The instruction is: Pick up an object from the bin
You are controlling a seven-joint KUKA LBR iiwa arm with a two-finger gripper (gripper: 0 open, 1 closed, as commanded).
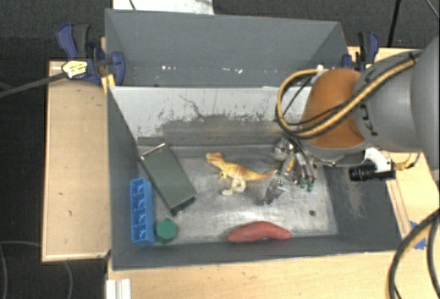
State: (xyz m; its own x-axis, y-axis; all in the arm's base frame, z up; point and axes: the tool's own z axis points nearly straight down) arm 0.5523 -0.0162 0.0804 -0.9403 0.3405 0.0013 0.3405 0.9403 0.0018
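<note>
Grey metal bin: one, middle of frame.
Loose things on bin floor: five in all, five kinds, one of each.
Yellow-orange plastic toy dinosaur: one, centre of frame.
Dark grey-green flat rectangular block: one, left of centre, lying askew.
Blue plastic studded brick strip: one, lower left, along bin's left wall.
Small green round cap: one, lower left, just beside strip's lower end.
Red elongated oval piece: one, lower centre, near front wall.

I see a yellow-orange toy dinosaur just beside my gripper, tail end nearest it, head pointing away.
</note>
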